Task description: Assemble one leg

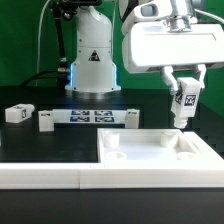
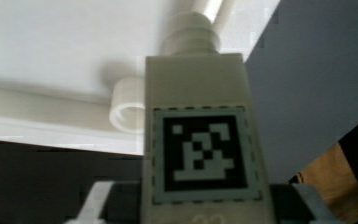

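Observation:
My gripper [image 1: 185,92] is shut on the leg [image 1: 185,110], a small white block with a black-and-white tag. It holds the leg tilted just above the far corner of the large white panel [image 1: 150,160], on the exterior view's right. In the wrist view the leg [image 2: 202,120] fills the middle, its threaded end [image 2: 194,35] pointing at the panel [image 2: 51,60]. The fingers [image 2: 105,200] press on both its sides. I cannot tell whether the leg's tip touches the panel.
Three more tagged legs lie on the black table: one [image 1: 17,114] at the exterior view's left, one [image 1: 46,121] beside it, one [image 1: 128,118] near the middle. The marker board [image 1: 90,117] lies between them. The robot base [image 1: 95,60] stands behind. A white rail [image 1: 40,175] borders the panel.

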Motion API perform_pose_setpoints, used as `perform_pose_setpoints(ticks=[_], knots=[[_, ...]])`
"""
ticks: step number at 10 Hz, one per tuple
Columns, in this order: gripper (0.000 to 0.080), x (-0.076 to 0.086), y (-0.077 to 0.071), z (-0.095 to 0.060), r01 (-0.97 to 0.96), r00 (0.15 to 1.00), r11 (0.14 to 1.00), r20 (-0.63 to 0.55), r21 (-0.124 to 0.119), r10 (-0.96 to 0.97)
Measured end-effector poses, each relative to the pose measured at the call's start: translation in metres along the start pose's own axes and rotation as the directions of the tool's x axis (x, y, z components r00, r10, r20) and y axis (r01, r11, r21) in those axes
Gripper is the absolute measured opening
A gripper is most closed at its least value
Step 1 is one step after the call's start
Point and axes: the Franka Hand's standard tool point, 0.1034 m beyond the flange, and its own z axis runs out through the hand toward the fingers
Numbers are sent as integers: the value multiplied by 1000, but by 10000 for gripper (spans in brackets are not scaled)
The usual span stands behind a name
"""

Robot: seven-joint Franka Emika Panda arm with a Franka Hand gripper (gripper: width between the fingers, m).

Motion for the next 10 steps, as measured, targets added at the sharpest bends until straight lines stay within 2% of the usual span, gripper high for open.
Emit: perform_pose_setpoints(ticks=[2, 4, 6, 8, 10], knots=[[292, 1, 0, 0, 3, 1000, 1000, 1, 0, -3], [292, 20, 9, 10, 13, 1000, 1000, 6, -3, -13], [292, 29, 16, 23, 35, 999, 999, -1, -4, -35], [292, 45, 29, 27, 74, 997, 997, -11, -13, -74], [292, 44, 29, 27, 73, 997, 997, -10, -13, -73]])
